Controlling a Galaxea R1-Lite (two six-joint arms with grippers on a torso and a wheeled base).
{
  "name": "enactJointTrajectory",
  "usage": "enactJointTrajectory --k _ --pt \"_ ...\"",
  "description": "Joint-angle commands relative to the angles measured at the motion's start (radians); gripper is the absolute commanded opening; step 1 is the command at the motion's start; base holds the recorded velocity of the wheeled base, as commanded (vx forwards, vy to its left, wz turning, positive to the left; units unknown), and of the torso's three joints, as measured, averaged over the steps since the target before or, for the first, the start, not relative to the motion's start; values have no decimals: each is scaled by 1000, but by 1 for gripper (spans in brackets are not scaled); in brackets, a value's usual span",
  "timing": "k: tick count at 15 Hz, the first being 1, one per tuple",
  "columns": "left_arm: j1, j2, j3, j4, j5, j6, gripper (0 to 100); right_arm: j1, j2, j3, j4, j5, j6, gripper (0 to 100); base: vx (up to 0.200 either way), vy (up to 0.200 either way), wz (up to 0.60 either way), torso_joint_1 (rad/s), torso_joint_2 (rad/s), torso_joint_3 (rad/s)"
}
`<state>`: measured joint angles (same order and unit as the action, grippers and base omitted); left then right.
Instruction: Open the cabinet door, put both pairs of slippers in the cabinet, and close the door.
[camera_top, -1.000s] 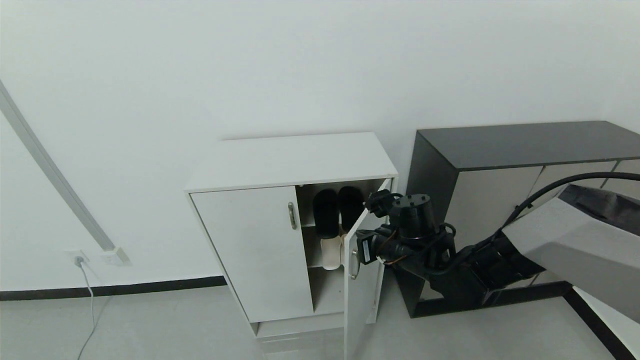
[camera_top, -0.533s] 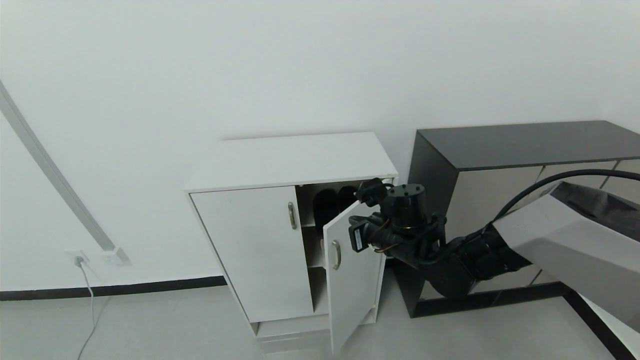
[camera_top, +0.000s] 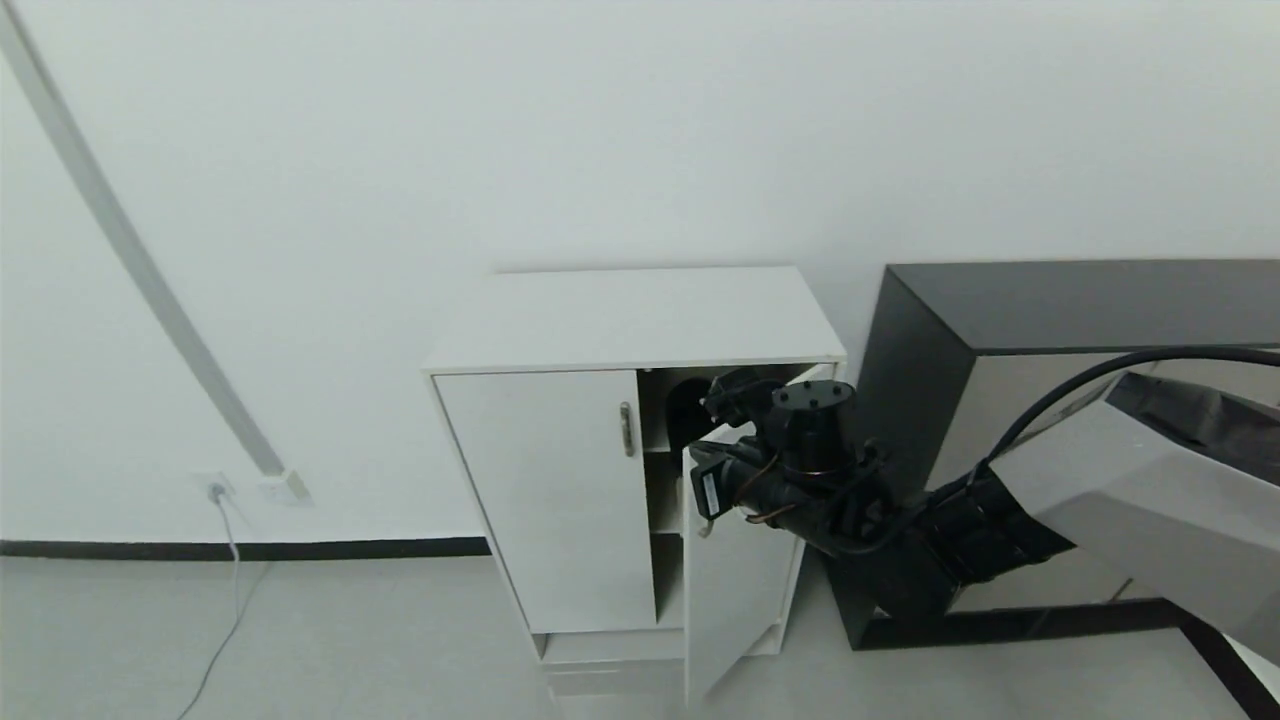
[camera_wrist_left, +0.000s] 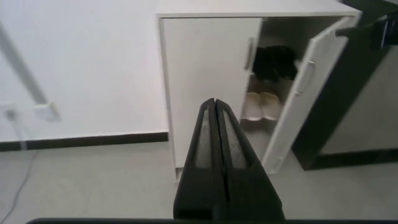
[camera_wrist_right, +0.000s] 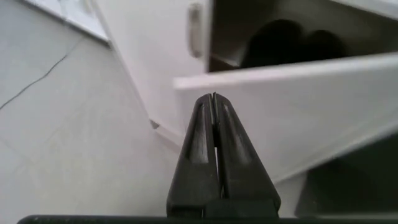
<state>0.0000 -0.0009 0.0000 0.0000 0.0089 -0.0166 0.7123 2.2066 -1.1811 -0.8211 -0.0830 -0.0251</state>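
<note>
Cabinet (camera_top: 640, 320), white, two-door, against the wall just beside a dark sideboard (camera_top: 1050, 300). Left-hand door (camera_top: 550, 500) shut flush, handle (camera_top: 626, 430) at its inner edge. Right-hand door (camera_top: 730, 590) open, hinged on the sideboard side, with its free edge well out from the cabinet and a wide gap between them. Contents: black slippers (camera_wrist_left: 273, 62) on the upper shelf and pale slippers (camera_wrist_left: 261, 107) on the shelf below, both pairs fully inside. Right gripper (camera_wrist_right: 214, 124): claw pinched together and holding nothing, its tip at the outer side of the right-hand door near the upper free edge; contact itself cannot be confirmed. Left gripper (camera_wrist_left: 216, 124): claw likewise pressed closed and empty, held well back from the cabinet and pointed at its front. Change over the last second: the right-hand door has swung from roughly square to the cabinet front to partway in, still well open, with the right arm following it inward, and less of the interior shows in the head view. The whole head picture has also slid sideways, which is the camera moving and not the furniture. Assessment: stowing appears done and the closing step is only partly done. What remains is likely the rest of the swing and a final push to seat the door flush, with the claw kept clear of the closing gap.
</note>
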Motion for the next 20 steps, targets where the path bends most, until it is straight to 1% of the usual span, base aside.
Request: enactJointTrajectory --k 1,3,5,7,8,10,11,12,13,15,18,19,20 --pt "0 1 0 0 0 0 0 -7 -4 31 -46 0 -12 0 0 0 0 0 0 0" --pt "0 1 0 0 0 0 0 -21 -4 54 -98 0 -19 0 0 0 0 0 0 0" --pt "0 1 0 0 0 0 0 -27 -21 66 -102 -3 -19 0 0 0 0 0 0 0" --pt "0 1 0 0 0 0 0 -28 -44 74 -89 -55 -19 0 0 0 0 0 0 0" --pt "0 1 0 0 0 0 0 -28 -87 107 -26 -139 -19 0 0 0 0 0 0 0" --pt "0 1 0 0 0 1 0 -28 -154 169 48 -156 -9 0 0 0 0 0 0 0" --pt "0 1 0 0 0 1 0 -28 -180 198 60 -156 -4 0 0 0 0 0 0 0" --pt "0 1 0 0 0 1 0 -28 -228 268 71 -156 7 0 0 0 0 0 0 0" --pt "0 1 0 0 0 1 0 -28 -248 317 69 -156 7 0 200 0 0 -2 2 2" --pt "0 1 0 0 0 3 0 -28 -252 388 54 -155 13 0 200 0 0 -19 -2 9" --pt "0 1 0 0 0 1 0 -27 -238 489 -79 -150 39 0 200 0 0 10 5 1" --pt "0 1 0 0 0 1 0 -27 -235 517 -96 -152 39 0 200 0 0 7 -2 2" --pt "0 1 0 0 0 1 0 -25 -238 535 -105 -152 39 0 0 0 0 0 0 0"
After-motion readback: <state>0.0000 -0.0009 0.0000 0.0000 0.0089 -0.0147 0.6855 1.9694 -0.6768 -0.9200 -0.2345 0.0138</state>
